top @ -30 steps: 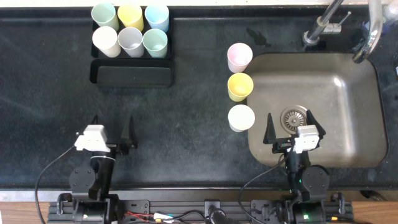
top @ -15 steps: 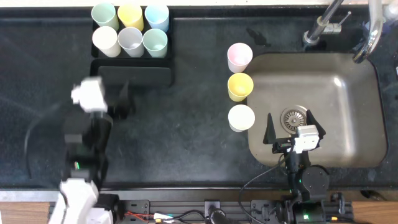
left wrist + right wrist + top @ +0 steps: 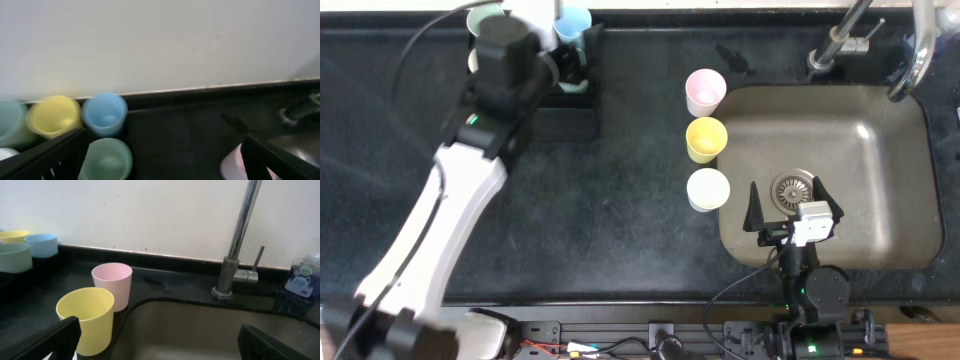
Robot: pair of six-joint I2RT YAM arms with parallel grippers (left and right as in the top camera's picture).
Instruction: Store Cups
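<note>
Three loose cups stand in a row on the dark counter beside the sink: pink (image 3: 705,90), yellow (image 3: 706,138) and white (image 3: 708,188). The black rack (image 3: 560,122) at the back left holds several cups, among them a blue cup (image 3: 104,114), a yellow one (image 3: 52,116) and a green one (image 3: 106,159). My left gripper (image 3: 568,62) hangs open over the rack's right side, nothing between its fingers. My right gripper (image 3: 788,195) stands open over the sink, with the pink cup (image 3: 112,285) and yellow cup (image 3: 86,317) just ahead of it.
The steel sink (image 3: 880,150) fills the right side, its faucet (image 3: 240,240) at the back and a soap bottle (image 3: 302,282) beside it. A white wall runs behind the counter. The counter's middle (image 3: 620,200) is bare black stone.
The left arm has swung from the front left of the counter up and back to the cup rack. The right arm and the three loose cups have stayed put.
</note>
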